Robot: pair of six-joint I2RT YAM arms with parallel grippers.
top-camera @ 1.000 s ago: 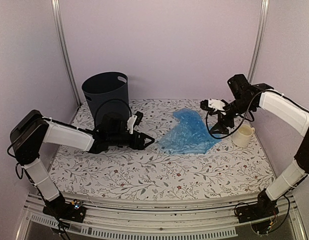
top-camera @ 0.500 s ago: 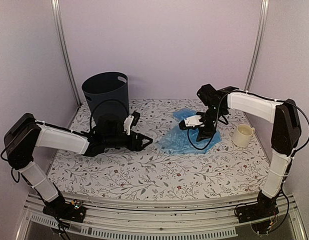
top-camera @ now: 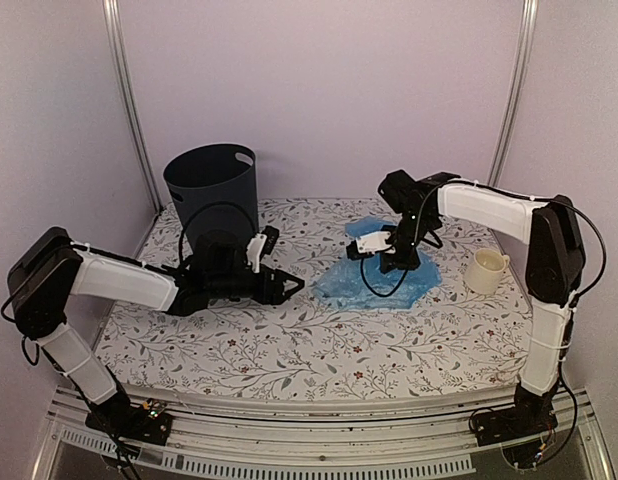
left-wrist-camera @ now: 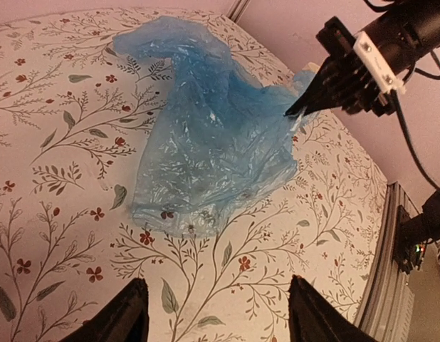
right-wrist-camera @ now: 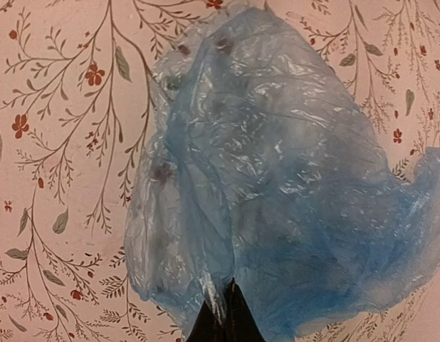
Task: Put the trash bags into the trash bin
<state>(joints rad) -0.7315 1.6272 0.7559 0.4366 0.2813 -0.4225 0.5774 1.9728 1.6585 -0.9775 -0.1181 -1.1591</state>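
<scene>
The trash bag (top-camera: 374, 278), a crinkly translucent light-blue sheet, lies crumpled on the flowered table right of centre. My right gripper (top-camera: 394, 262) reaches down onto its right half. In the right wrist view its jaws (right-wrist-camera: 232, 291) are shut, with a fold of the bag (right-wrist-camera: 291, 178) pinched between the tips. From the left wrist view, the same gripper (left-wrist-camera: 295, 111) bites the bag's (left-wrist-camera: 206, 157) right edge. My left gripper (top-camera: 294, 285) hovers low, just left of the bag, open with nothing between its fingers (left-wrist-camera: 131, 310). The dark trash bin (top-camera: 211, 190) stands upright at the back left.
A cream mug (top-camera: 486, 270) stands at the right, close to the bag's right edge. The back wall and two upright metal rails (top-camera: 129, 100) close the far side. A black cable (top-camera: 374, 285) loops from the right wrist over the bag.
My right arm has swung left and down from near the mug onto the bag, and its jaws have shut on a fold. The left gripper has shifted slightly and stays open.
</scene>
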